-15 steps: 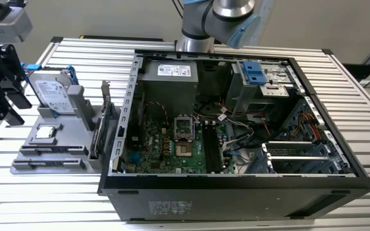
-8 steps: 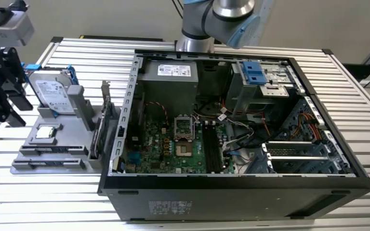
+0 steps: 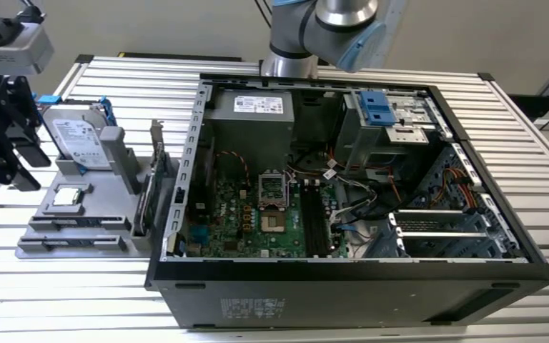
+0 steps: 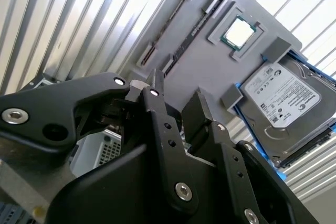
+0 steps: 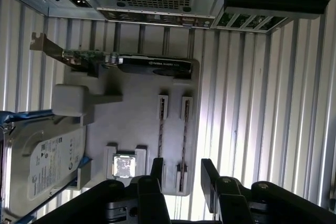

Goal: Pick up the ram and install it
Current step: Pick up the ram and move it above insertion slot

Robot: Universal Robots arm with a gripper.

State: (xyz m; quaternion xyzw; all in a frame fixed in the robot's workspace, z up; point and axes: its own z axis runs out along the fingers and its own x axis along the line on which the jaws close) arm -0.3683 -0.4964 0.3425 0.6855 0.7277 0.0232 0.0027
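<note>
- Tool [image 5: 182,169] apart, empty, poised above ram [image 5: 185,135] lying in gray holder [image 5: 131,124].
- Not yet gripped; pick-up and install both undone.

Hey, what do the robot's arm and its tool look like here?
The arm is silver-grey metal with a light blue joint cap. The tool is matt black: two flat, angular fingers on linked bars, fastened with silver screws.
</note>
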